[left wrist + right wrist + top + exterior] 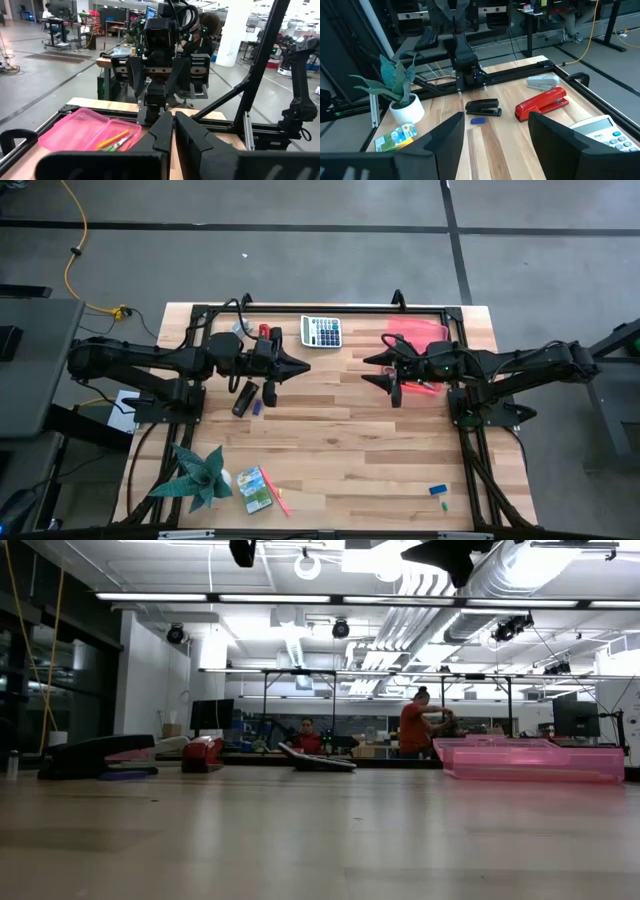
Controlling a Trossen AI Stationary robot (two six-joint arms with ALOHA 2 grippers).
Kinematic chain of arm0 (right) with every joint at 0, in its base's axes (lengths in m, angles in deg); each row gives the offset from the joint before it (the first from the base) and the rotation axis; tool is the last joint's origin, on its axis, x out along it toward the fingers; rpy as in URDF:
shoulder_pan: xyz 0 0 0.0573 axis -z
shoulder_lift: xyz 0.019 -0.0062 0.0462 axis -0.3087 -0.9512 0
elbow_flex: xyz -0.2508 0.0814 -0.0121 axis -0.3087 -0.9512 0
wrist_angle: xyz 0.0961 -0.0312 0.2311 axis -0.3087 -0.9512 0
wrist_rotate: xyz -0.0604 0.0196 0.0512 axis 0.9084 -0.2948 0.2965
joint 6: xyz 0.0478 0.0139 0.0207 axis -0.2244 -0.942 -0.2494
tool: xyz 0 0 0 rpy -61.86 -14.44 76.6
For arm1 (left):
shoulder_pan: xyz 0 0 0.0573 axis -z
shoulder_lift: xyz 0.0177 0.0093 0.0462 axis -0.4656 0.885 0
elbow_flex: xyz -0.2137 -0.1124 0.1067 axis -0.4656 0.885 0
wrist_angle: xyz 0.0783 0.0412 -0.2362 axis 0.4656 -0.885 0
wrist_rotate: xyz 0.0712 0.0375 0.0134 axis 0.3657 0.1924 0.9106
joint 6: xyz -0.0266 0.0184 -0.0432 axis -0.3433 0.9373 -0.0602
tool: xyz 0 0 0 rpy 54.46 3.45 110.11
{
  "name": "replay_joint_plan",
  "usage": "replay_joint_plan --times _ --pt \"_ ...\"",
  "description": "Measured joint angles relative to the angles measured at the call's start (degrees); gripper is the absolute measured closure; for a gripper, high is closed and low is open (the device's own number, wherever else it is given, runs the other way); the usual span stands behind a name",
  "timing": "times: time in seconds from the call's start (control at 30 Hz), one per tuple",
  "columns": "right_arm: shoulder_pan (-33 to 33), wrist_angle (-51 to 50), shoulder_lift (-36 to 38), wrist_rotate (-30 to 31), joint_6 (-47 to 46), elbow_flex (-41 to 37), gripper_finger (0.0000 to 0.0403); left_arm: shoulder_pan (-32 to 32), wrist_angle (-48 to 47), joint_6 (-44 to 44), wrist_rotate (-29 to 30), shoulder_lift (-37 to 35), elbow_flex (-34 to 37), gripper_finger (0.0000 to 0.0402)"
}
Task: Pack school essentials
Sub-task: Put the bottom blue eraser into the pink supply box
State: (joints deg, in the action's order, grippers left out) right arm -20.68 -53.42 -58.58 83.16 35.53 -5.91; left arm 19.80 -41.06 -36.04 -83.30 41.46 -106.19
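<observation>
A pink tray (417, 337) sits on the table's far right; in the left wrist view the pink tray (75, 131) holds an orange pencil (113, 139) and green-handled scissors (120, 145). The green-yellow crayon box (255, 488) lies near the front edge with a pink stick (281, 501) beside it. Small blue and green pieces (438, 491) lie at the near right, and a tiny blue piece (257, 408) lies left of centre. My left gripper (298, 367) hovers shut over the table's middle. My right gripper (376, 371) faces it, open, beside the tray's near end.
A grey-white calculator (322, 331), a red stapler (271, 335) and a black stapler (245, 397) lie on the left half. A potted plant (200, 474) stands at the near left. Black frame rails run along the table's edges. People are in the room behind.
</observation>
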Motion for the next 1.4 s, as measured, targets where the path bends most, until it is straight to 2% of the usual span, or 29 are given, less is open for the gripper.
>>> replay_joint_plan --times 0.17,0.33,0.47,0.63,0.83,1.03,1.23,1.4 --pt "0.0 0.0 0.0 -0.6 0.2 0.0 0.019 0.0 0.0 0.0 0.0 0.0 0.0 0.0387" --pt "0.0 -0.6 0.0 -4.1 0.2 0.0 0.019 0.0 0.0 0.0 0.0 0.0 0.0 0.0387" --pt "-2.0 -8.9 -0.7 -8.8 -4.8 1.8 0.019 0.0 -0.5 0.4 1.0 0.0 0.0 0.0386" --pt "-12.8 -30.1 -4.4 -10.6 -12.7 5.9 0.019 -0.4 -3.6 0.4 2.1 0.1 0.0 0.0372" --pt "-28.5 -42.7 -11.3 -10.8 -28.2 7.7 0.019 -1.1 -7.5 0.5 2.0 0.1 0.0 0.0344" --pt "-40.6 -44.8 -21.0 -12.5 -40.4 8.0 0.019 -1.1 -9.2 1.9 0.8 0.1 0.0 0.0341" --pt "-47.6 -44.7 -31.1 -17.7 -47.4 8.0 0.019 -1.1 -8.9 3.0 4.6 0.1 0.0 0.0395" --pt "-52.4 -44.5 -36.1 -18.2 -50.3 8.0 0.019 -1.2 -8.9 3.4 6.8 0.1 0.0 0.04"
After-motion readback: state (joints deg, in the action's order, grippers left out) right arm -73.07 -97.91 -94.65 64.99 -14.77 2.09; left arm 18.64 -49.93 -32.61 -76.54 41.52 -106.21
